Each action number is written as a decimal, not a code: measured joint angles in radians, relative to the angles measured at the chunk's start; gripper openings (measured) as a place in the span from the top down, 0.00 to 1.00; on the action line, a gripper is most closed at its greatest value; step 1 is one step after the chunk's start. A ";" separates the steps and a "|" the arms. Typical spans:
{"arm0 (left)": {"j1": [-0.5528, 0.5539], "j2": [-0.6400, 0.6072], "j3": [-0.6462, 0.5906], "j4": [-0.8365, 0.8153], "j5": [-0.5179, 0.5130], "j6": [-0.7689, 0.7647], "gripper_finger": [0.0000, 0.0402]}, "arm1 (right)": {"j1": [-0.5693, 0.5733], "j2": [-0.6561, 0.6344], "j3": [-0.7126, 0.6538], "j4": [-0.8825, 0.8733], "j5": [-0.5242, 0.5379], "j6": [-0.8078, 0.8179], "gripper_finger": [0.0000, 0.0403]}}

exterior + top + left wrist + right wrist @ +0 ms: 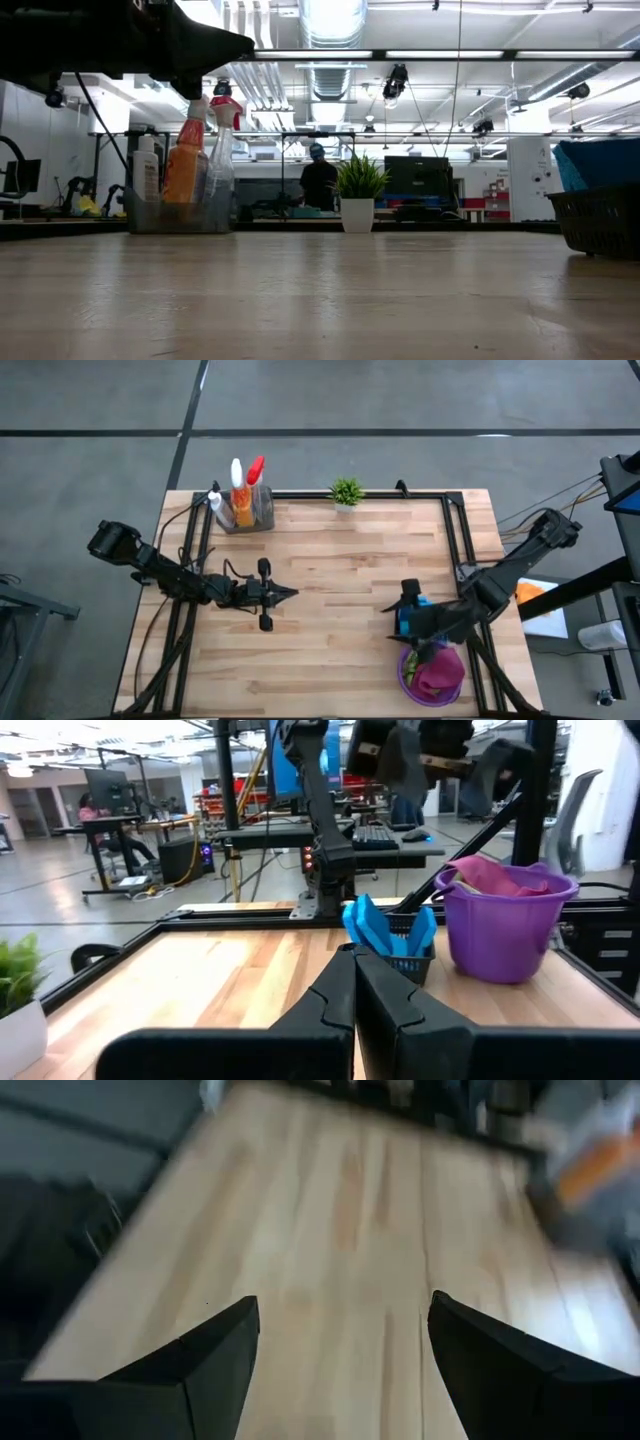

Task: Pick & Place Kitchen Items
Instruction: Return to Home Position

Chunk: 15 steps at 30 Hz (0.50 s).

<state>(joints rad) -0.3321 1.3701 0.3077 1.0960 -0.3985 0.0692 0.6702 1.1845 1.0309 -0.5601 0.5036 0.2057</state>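
Note:
My right gripper (402, 616) (345, 1350) hangs open and tipped down at the near right, above a small dark basket of blue sponges (421, 601) (385, 928); nothing is between its fingers. Beside the basket stands a purple bucket (445, 688) (500, 935) with a magenta cloth (438, 672) (490, 875) heaped inside. My left gripper (288, 593) (355, 992) is shut and level over the table's left middle, holding nothing. Red-topped, white and orange spray bottles (243, 495) (190, 160) stand upright in a clear bin at the far left.
A tiny green potted plant (346, 491) (358, 190) stands at the far edge's middle. A black frame (455, 530) runs along the far and right sides. Bare wood (340, 580) lies between the two grippers. A person shows in the room beyond.

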 joint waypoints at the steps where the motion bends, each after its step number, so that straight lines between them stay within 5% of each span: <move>1: 0.000 0.000 0.000 0.000 0.008 -0.005 1.00 | 0.000 -0.017 -0.035 0.091 -0.002 -0.045 0.30; 7: 0.000 0.000 -0.001 0.002 0.041 -0.018 1.00 | 0.000 -0.130 -0.283 0.522 -0.051 -0.240 0.30; 15: 0.000 0.000 -0.001 -0.003 0.044 -0.026 1.00 | 0.000 -0.375 -0.518 0.676 -0.052 -0.288 0.30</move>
<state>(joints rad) -0.3321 1.3701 0.3066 1.0934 -0.3542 0.0430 0.6699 0.8097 0.5127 0.1154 0.4515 -0.0828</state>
